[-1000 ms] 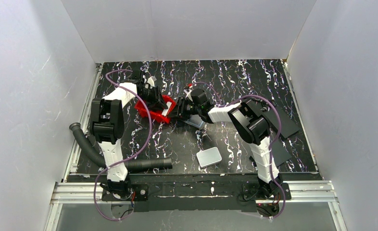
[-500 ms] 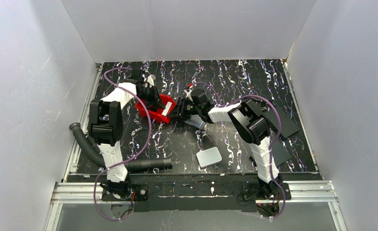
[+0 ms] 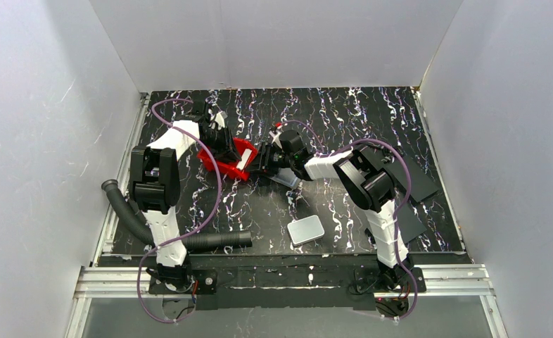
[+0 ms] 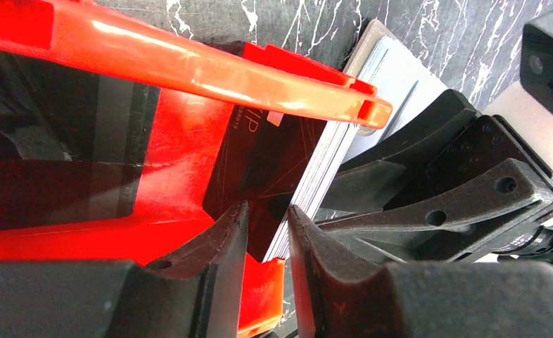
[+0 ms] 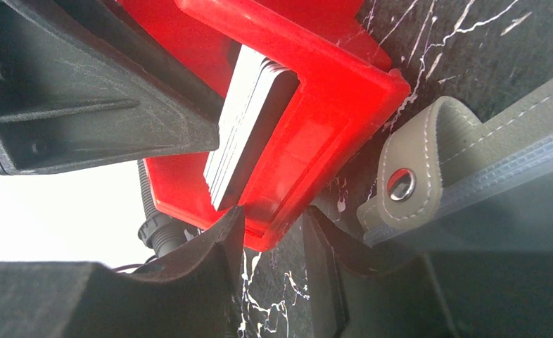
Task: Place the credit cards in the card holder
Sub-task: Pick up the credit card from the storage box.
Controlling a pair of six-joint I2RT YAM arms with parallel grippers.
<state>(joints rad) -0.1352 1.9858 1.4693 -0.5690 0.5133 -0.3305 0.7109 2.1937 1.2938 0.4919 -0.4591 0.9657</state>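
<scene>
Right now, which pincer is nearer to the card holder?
Right. The right pincer is just beside the card holder; the left pincer is over the red tray, farther off.

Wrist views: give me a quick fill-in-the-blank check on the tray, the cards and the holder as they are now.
1. The card stack stands on edge in the ____ tray.
2. The card holder lies ____ the tray, not inside it.
3. The front card in the left wrist view is ____, not white.
Missing: red; outside; black.
</scene>
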